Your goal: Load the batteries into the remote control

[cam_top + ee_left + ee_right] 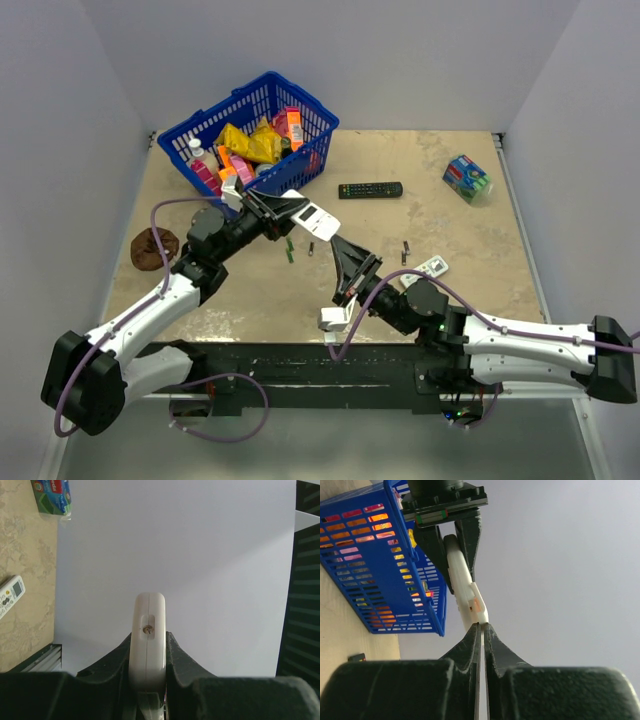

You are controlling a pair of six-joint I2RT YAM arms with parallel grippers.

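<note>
Remote control [312, 217] clamped in L jaws above table [480, 240], R jaws pinched together, tips at its end.

The beige table [260, 300] carries a black remote [370, 189] toward its back. Left of that remote stands a blue basket [318, 150], and to its right is a green-and-blue packet [467, 178]. On the near side of the black remote lie two green batteries [290, 250], three tiny dark sticks [405, 252] that are probably batteries too, and a white remote [430, 268]. Far to its left sits a brown lump [153, 247].
</note>
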